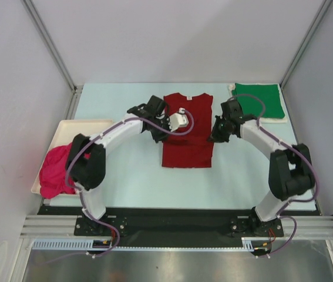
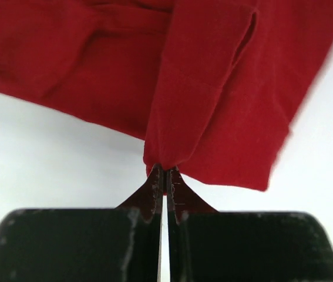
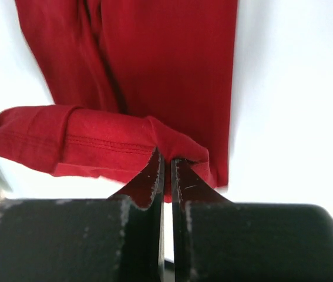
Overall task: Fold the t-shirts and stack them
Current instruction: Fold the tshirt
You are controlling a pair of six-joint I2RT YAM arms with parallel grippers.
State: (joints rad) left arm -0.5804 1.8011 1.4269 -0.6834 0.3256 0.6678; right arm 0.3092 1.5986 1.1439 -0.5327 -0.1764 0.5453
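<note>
The dark red t-shirt (image 1: 188, 132) lies in the middle of the table, its sleeves folded in to a body-wide rectangle. My left gripper (image 1: 159, 136) is shut on its left edge; the left wrist view shows cloth (image 2: 213, 88) pinched at the fingertips (image 2: 165, 171). My right gripper (image 1: 215, 135) is shut on its right edge; the right wrist view shows a fold of cloth (image 3: 101, 141) held at the fingertips (image 3: 166, 157). The green t-shirt (image 1: 259, 100) lies folded at the back right. The bright pink t-shirt (image 1: 56, 169) lies crumpled in the cream tray (image 1: 66, 126) at the left.
Grey walls enclose the table on the left, back and right. The arm bases stand on the black rail (image 1: 172, 220) at the near edge.
</note>
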